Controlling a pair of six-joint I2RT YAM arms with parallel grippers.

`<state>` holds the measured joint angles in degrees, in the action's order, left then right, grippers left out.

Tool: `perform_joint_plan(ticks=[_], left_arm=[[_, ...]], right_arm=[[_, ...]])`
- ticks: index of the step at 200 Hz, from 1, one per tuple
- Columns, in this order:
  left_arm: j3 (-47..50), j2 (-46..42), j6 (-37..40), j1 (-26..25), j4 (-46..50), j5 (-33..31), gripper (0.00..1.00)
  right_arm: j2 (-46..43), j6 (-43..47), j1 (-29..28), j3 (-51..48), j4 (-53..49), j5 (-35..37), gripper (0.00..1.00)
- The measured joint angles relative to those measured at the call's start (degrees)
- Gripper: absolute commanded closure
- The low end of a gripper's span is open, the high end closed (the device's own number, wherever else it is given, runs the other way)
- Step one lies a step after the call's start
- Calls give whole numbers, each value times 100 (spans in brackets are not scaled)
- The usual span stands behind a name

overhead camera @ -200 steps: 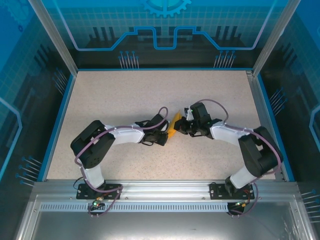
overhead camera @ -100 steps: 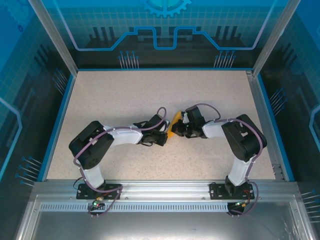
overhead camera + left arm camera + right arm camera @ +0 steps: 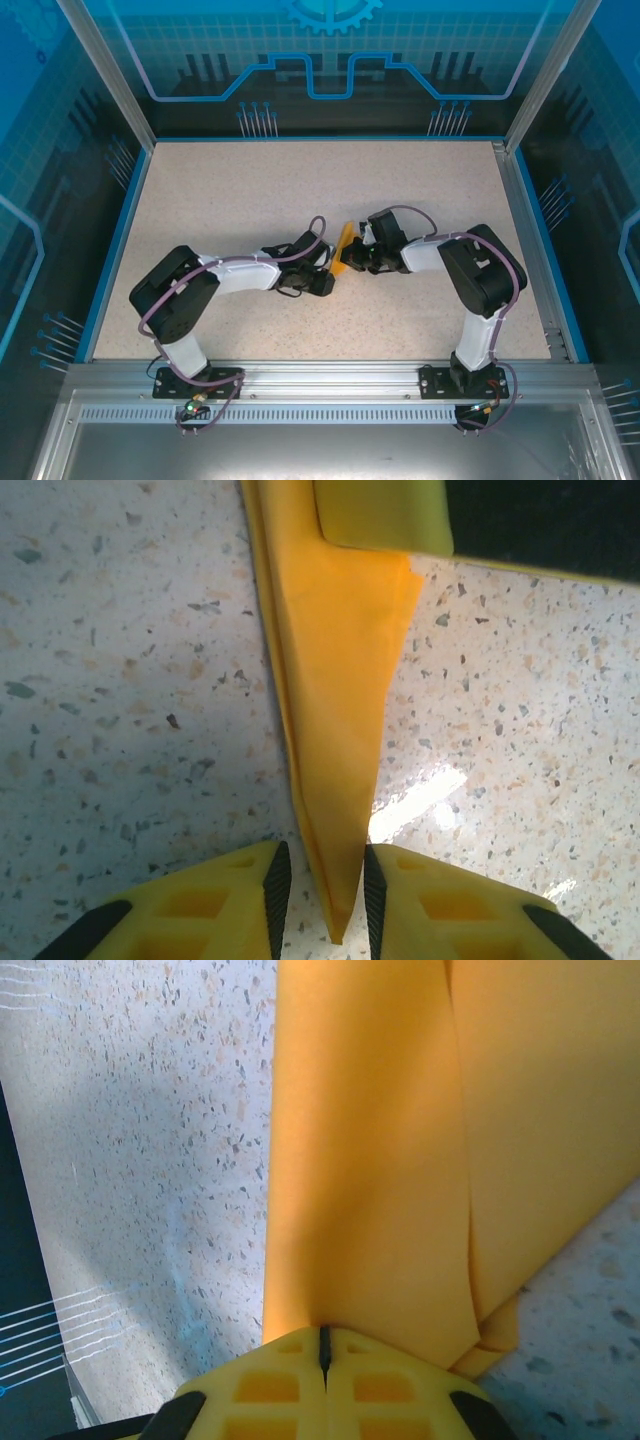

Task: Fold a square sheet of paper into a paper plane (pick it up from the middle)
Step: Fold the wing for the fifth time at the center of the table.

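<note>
Well, the paper plane (image 3: 343,254) is light, limp and quick to crumple, so I judge the stiffer layered folds the place to take it, not a loose flap. My right claw (image 3: 323,1345) pinches its wide end at the middle of the desk (image 3: 250,190), while my left claw (image 3: 320,885) straddles the sharp tip, jaws narrowly apart. Both arms reach low and inward, wrists almost meeting.

The top external camera looks steeply down from above and behind the arm bases, taking in the whole speckled beige table (image 3: 250,190) to its far edge. Each wrist camera sits very close above the table's middle, looking past the left gripper (image 3: 322,880) or the right gripper (image 3: 323,1345). All three share the folded orange-yellow paper sheet (image 3: 344,252) (image 3: 335,680) (image 3: 370,1160).
</note>
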<state>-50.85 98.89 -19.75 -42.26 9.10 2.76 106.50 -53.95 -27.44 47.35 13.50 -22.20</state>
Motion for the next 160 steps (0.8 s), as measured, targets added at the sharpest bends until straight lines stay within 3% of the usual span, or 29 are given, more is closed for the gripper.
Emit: perform_joint_plan(ticks=[118, 160], left_arm=[[2, 13, -83, 22, 74, -17, 89], [11, 22, -57, 22, 72, -57, 90]], right_arm=[[39, 22, 0, 2, 61, -81, 98], [42, 46, 7, 2, 63, -94, 98]])
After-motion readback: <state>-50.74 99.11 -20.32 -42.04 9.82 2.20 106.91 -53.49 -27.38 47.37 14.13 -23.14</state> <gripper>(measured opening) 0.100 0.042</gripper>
